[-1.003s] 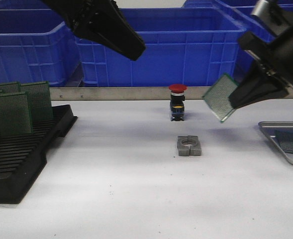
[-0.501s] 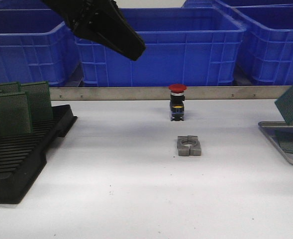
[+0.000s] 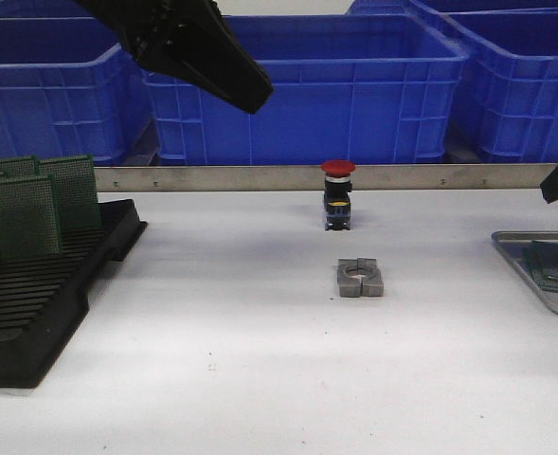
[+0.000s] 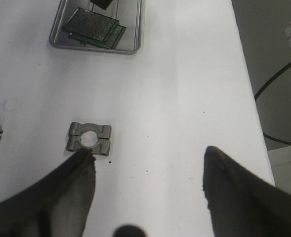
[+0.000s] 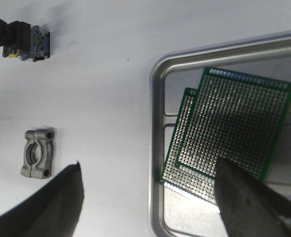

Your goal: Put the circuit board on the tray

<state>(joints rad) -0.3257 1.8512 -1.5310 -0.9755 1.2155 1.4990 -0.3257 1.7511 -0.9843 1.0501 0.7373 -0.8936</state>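
At the far left a black slotted plastic rack (image 3: 42,303) sits on the table, its ribbed top glossy, with several dark green perforated boards (image 3: 32,210) standing upright in its far slots. Above and behind it the left gripper (image 4: 147,192) hangs high over the table; its two dark, tapered, matte fingers (image 4: 71,197) stand wide apart with nothing between them.

The table (image 3: 260,379) is a smooth white surface with a few small dark specks. Along its far edge runs a flat metal strip (image 3: 260,177), and behind that stand large blue plastic bins (image 3: 354,95) with ribbed walls.

Near the middle lies a small grey cast-metal clamp block (image 3: 360,278) with a round hole through it and a split down its middle. Just beyond it stands a push button (image 3: 337,194) with a red mushroom cap on a black and blue body. Broad bare table lies around both parts and between them and the rack.

At the right edge sits the tray (image 5: 157,148), shallow silver-grey metal with rounded corners and a raised rim. Two green circuit boards (image 5: 234,133) lie flat inside it, one overlapping the other, their faces dotted with rows of fine holes. The right gripper (image 5: 147,207) hovers over the tray's near-left part, its dark fingers (image 5: 244,207) spread open and empty, one above the upper board's edge.
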